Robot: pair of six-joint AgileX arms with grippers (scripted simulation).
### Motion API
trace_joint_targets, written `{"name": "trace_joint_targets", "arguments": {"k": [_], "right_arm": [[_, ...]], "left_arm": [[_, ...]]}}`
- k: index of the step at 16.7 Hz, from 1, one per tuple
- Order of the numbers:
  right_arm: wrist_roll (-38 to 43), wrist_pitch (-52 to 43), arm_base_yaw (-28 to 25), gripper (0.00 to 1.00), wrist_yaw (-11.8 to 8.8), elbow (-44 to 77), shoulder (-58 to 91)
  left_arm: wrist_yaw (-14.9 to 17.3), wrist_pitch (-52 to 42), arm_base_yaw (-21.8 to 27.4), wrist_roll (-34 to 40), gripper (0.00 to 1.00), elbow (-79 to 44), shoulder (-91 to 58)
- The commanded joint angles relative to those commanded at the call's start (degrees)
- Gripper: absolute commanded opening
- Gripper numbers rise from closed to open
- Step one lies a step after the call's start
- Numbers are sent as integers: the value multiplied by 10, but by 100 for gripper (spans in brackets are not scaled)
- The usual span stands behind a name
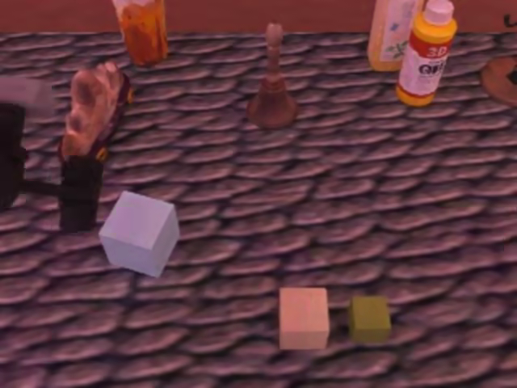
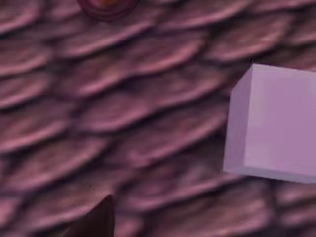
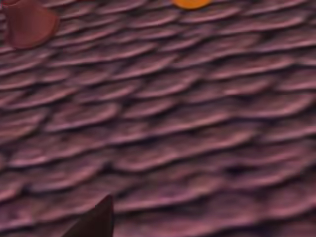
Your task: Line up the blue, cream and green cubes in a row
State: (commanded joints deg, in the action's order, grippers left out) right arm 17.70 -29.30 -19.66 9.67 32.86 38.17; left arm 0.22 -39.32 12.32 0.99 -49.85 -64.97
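- Purple-brown scale-patterned cloth covers the table [image 1: 339, 202], its weave like overlapping roof tiles.
- Blue cube [image 1: 139, 233]: largest, pale, matte, turned at an angle, left of centre in the top view.
- Cream cube [image 1: 304, 318]: mid-sized, matte, lower centre.
- Green cube [image 1: 369, 318]: smallest, olive, just right of the cream cube with a narrow gap; the two sit level.
- Left gripper [image 1: 81, 198]: dark, at the left edge of the top view, just upper left of the blue cube and apart from it. Whether its fingers are spread or closed cannot be told.
- Right arm is out of the top view.
- Along the far edge: a brown bell [image 1: 272, 85], an orange jar [image 1: 143, 30], a yellow bottle [image 1: 426, 55].
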Motion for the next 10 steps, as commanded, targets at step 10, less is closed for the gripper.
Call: {"name": "trace_joint_targets", "arguments": {"k": [10], "right_arm": [[-163,256,172,100,-78,-300,-344]], "left_arm": [[0,-230,74,7,100,-316,-414]]}}
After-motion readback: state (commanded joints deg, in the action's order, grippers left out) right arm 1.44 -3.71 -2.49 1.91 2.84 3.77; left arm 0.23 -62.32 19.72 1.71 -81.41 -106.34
